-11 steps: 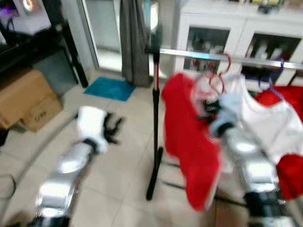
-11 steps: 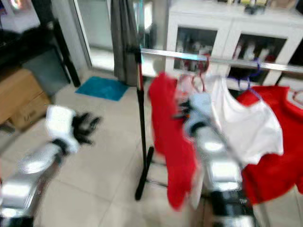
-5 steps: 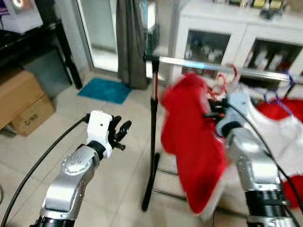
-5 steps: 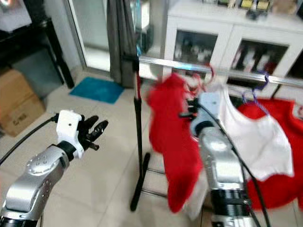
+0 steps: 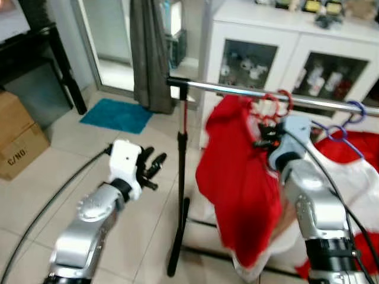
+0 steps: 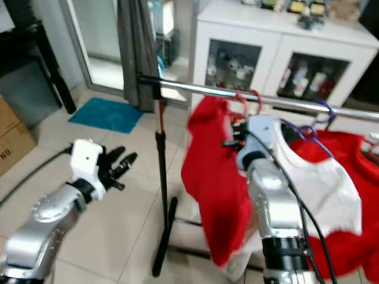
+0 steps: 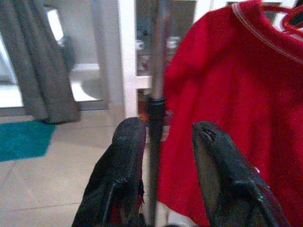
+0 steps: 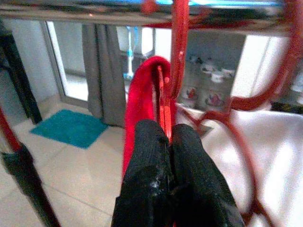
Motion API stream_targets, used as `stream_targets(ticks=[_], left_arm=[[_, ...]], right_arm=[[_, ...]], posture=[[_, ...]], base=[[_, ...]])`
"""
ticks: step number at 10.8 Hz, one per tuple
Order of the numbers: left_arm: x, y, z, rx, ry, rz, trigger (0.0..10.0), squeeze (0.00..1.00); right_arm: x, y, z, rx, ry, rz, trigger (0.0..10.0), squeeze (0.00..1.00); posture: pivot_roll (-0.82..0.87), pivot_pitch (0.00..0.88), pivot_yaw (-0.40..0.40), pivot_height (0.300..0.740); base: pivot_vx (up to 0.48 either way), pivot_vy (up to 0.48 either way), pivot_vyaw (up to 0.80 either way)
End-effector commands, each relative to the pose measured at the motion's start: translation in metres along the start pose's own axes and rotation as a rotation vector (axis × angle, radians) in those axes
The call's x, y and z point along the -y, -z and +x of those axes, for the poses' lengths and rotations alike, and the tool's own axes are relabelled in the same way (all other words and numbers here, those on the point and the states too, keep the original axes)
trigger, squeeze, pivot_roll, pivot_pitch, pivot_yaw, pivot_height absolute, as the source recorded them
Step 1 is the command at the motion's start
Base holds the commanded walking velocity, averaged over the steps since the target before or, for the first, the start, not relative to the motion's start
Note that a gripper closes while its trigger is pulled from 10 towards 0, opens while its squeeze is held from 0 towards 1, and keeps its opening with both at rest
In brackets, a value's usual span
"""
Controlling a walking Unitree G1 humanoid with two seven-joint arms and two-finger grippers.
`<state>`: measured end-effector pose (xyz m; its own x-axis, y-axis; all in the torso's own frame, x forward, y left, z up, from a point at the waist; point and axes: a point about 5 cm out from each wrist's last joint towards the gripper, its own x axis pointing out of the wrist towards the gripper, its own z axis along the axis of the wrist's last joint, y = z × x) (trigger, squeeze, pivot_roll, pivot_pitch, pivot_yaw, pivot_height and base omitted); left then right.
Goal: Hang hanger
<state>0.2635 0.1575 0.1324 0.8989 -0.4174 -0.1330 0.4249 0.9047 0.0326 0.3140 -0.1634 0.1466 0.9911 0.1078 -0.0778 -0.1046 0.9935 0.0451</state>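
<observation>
Hanger point(image 8: 176, 56): thin red wire, hook at rail point(image 5: 237, 89), carrying red shirt point(image 5: 237, 177).
Right end effector point(image 8: 168, 142): clamped on hanger.
Left end effector point(image 7: 165, 142): fingers parted, empty.

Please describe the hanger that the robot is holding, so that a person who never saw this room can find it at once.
Find the silver clothes rail before the white cabinet. Near its left end hangs a red shirt; the red hanger carries it, pinched by the right gripper. The neighbouring hanger is purple, under a white shirt.

The cardboard box point(image 5: 18, 145) bears black print reading roughly "C/NO."
</observation>
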Motion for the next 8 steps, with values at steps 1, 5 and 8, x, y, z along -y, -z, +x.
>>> stream_targets(ticks=[1, 5, 8], left_arm=[[-0.002, 0.001, -0.002, -0.005, -0.004, -0.005, 10.0, 0.00], [0.003, -0.002, -0.003, 0.012, 0.035, 0.003, 10.0, 0.00], [0.002, -0.006, -0.007, -0.003, 0.140, 0.062, 10.0, 0.00]], right_arm=[[-0.006, -0.019, 0.002, 0.087, -0.025, 0.002, 10.0, 0.00], [-0.006, -0.024, 0.009, 0.103, -0.001, 0.015, 10.0, 0.00], [-0.002, -0.032, 0.033, 0.086, 0.065, 0.067, 10.0, 0.00]], posture=[[0.09, 0.000, -0.021, 0.740], [0.09, 0.000, -0.018, 0.740], [0.10, 0.000, 0.004, 0.740]], base=[[0.000, 0.000, 0.00], [0.000, 0.000, 0.00], [0.000, 0.000, 0.00]])
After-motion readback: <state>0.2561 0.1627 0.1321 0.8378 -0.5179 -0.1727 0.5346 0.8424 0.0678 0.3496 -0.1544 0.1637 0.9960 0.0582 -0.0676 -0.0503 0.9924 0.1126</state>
